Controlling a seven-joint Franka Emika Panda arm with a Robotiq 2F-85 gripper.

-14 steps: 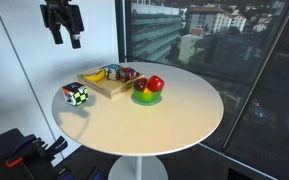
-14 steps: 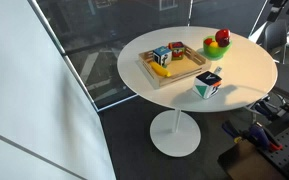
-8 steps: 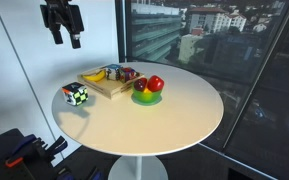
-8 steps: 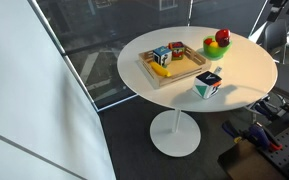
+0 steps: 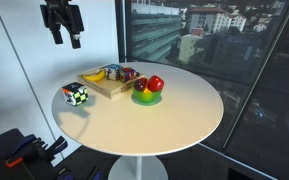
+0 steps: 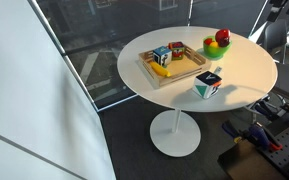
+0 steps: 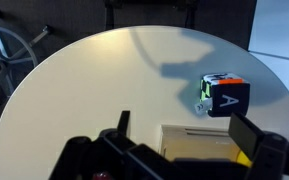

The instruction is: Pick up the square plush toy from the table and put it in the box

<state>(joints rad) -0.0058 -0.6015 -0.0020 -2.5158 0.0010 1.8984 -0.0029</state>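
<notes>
Square patchwork plush toy (image 5: pixel 76 95), black, white, green: sits untouched near the round white desk (image 5: pixel 154 120) edge, just beside the shallow light-wood box (image 5: pixel 112 88). End effector (image 5: pixel 66 40): high above, spread wide, empty. Grasp and placement outstanding.

Only legible mark from my wrist camera: a white capital "A" on the dark face of the square plush toy (image 7: pixel 224 96), the face turned toward me. In the second exterior view a white V-like mark shows on its dark top face; in the first the toy is too small for me to read anything on it (image 5: pixel 76 95) (image 6: pixel 208 84). Nothing readable on the box (image 5: pixel 105 88) or the things in it, and the blocks there are too blurred to show any letters.
</notes>
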